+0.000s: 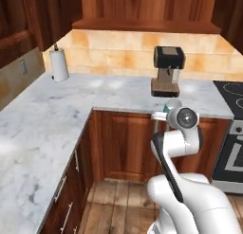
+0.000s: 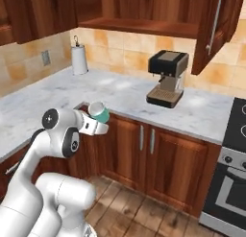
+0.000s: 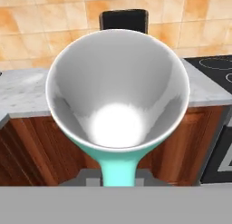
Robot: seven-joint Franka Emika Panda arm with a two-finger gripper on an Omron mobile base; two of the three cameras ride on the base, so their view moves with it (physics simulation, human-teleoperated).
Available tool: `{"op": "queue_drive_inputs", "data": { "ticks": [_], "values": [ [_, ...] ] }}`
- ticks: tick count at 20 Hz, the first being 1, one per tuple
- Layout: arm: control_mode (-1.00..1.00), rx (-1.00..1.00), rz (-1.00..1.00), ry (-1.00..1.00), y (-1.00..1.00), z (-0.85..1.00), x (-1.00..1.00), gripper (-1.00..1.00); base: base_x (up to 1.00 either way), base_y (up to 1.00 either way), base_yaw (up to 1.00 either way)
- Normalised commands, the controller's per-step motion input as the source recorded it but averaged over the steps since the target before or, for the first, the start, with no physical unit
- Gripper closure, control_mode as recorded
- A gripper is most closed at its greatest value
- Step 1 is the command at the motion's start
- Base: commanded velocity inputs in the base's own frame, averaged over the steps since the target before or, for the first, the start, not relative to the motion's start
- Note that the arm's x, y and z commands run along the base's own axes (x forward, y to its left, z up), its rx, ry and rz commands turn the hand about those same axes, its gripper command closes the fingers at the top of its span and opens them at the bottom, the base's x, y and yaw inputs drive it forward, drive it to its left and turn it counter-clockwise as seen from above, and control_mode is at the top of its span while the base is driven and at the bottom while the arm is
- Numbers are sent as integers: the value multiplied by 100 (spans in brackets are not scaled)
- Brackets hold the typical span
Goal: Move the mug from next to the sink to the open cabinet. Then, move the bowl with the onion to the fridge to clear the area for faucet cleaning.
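My gripper (image 3: 118,177) is shut on the teal mug (image 3: 118,82), whose white inside faces the hand camera, open mouth toward it. From the base, the mug (image 2: 98,111) hangs in front of the counter's edge, held at about counter height by the gripper (image 2: 97,124). In the left base view the mug (image 1: 172,105) sits just above the wrist. The open cabinet (image 2: 139,10) of dark reddish wood is up on the wall above the counter, its door (image 2: 216,29) swung out to the right. Its shelf board (image 1: 142,24) is bare. Sink, faucet, bowl, onion and fridge are out of view.
A coffee machine (image 2: 166,77) stands on the marble counter (image 1: 47,114) directly beyond the mug, under the cabinet. A paper towel roll (image 1: 59,65) is in the back left corner. A black stove (image 2: 238,121) with an oven lies to the right.
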Motion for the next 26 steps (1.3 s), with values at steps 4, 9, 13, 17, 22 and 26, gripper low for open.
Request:
{"op": "queue_drive_inputs", "data": {
  "ticks": [4, 9, 13, 17, 22, 26],
  "values": [
    [100, 0, 0, 0, 0, 0, 0, 100, 100, 85, -31],
    [100, 0, 0, 0, 0, 0, 0, 100, 100, 44, -23],
    [100, 0, 0, 0, 0, 0, 0, 100, 90, -22, -16],
    [100, 0, 0, 0, 0, 0, 0, 100, 67, -4, -14],
    [100, 0, 0, 0, 0, 0, 0, 100, 99, 21, -13],
    [100, 0, 0, 0, 0, 0, 0, 100, 59, 22, -5]
  ]
}}
